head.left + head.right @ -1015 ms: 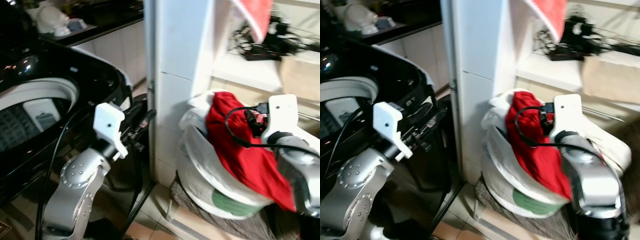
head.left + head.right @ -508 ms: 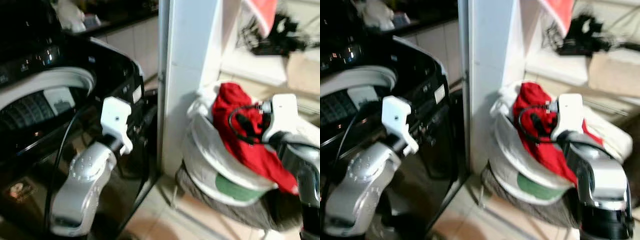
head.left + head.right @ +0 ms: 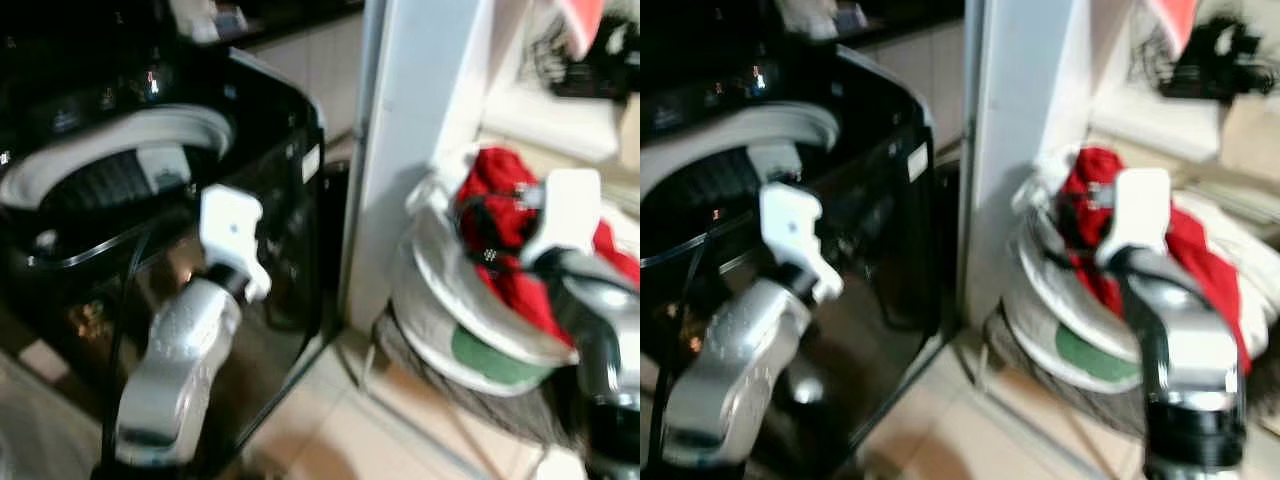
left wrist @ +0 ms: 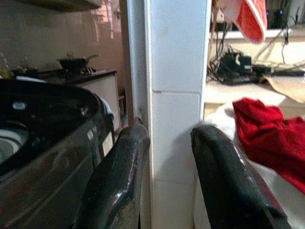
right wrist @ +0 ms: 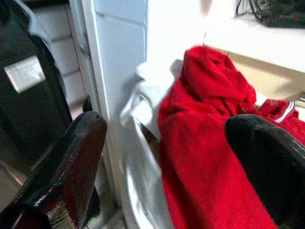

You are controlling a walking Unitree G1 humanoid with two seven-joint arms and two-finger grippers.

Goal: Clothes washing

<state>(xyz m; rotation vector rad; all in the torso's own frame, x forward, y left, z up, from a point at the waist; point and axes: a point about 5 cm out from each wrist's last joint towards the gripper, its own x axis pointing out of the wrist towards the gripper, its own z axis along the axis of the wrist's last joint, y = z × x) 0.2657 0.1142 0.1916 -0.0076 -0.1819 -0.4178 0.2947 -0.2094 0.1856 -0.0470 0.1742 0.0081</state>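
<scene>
A black top-loading washing machine [image 3: 150, 170] stands on the left with its lid up and its drum showing. On the right, a red garment [image 3: 495, 215] lies on top of a white laundry basket [image 3: 450, 300]. My right gripper [image 5: 162, 157] is open just in front of the red garment [image 5: 209, 143], with nothing between its fingers [image 5: 66, 162]. My left gripper [image 4: 167, 157] is open and empty beside the washer's front corner, facing the white pillar [image 4: 176, 71]. The left wrist mount [image 3: 230, 235] is raised in front of the washer.
A white tiled pillar [image 3: 420, 130] separates the washer from the basket. Behind the basket is a shelf with black cables [image 3: 590, 70], and a red cloth [image 3: 580, 15] hangs above it. A dark counter [image 3: 200, 20] runs behind the washer. Tiled floor [image 3: 340, 420] lies below.
The whole picture has shifted right, so the camera turned left and more of the washer shows. Both arms hold about the same pose; the right gripper stays at the red garment.
</scene>
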